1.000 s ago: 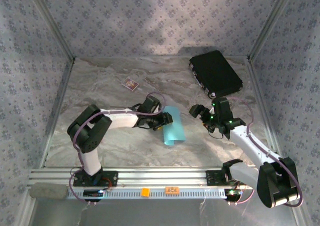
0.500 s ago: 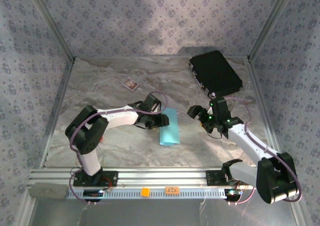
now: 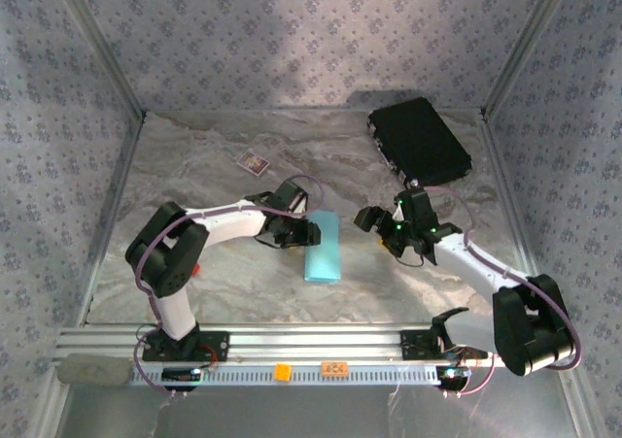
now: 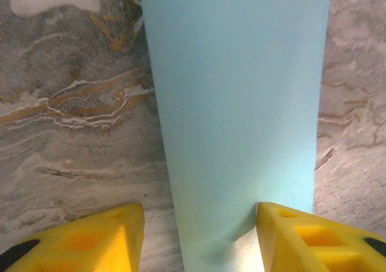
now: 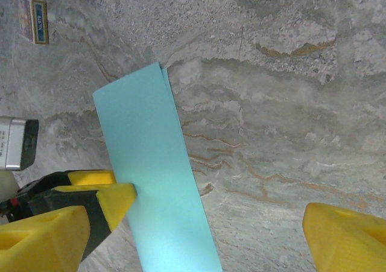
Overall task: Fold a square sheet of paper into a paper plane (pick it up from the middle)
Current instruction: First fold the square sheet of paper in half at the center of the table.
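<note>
The square sheet of paper [image 3: 324, 248] lies flat on the marble table, folded into a long light-blue strip [image 4: 235, 103]; it has no paper plane shape. My left gripper [image 3: 296, 232] is at the strip's left side with its jaws apart [image 4: 199, 236]. One yellow fingertip [image 4: 301, 236] rests on the paper's edge, the other [image 4: 90, 239] on bare table. My right gripper [image 3: 374, 226] hovers just right of the strip, wide open [image 5: 193, 242]. In the right wrist view the strip [image 5: 157, 181] runs past the left finger [image 5: 42, 236].
A black rectangular case [image 3: 420, 142] lies at the back right, close behind the right arm. A small dark card with a pale border [image 3: 254, 162] sits at the back left [image 5: 33, 20]. Metal frame walls bound the table on the sides.
The paper's curled near end has flattened into a narrow strip and shifted slightly left. The left jaws narrowed. The right gripper moved left toward the strip.
</note>
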`<state>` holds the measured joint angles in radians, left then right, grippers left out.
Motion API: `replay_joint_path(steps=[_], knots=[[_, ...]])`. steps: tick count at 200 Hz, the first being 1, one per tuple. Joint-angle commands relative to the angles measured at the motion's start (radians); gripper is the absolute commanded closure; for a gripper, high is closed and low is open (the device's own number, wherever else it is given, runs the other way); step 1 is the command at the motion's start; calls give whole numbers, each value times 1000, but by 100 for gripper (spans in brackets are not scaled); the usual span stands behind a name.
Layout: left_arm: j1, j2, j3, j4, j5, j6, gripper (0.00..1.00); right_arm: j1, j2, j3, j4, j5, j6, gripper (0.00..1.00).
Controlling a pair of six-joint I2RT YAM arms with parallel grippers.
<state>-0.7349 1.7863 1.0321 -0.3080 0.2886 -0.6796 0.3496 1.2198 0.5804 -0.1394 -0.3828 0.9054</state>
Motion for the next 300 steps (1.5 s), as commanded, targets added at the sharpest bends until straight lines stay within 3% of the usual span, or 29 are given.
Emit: replay_joint_path(steps=[1,85,179,300], knots=[[4,32,31,-60,35,64,48,6,19,18,8,-10,4,6],[11,81,82,-149,-25,133,49,14,39,23,11,-12,1,6],[12,106,122,-199,-128,118,54,20,58,27,8,-7,-1,5],[13,161,169,-247,-136,180,54,24,76,27,12,-1,-4,4]])
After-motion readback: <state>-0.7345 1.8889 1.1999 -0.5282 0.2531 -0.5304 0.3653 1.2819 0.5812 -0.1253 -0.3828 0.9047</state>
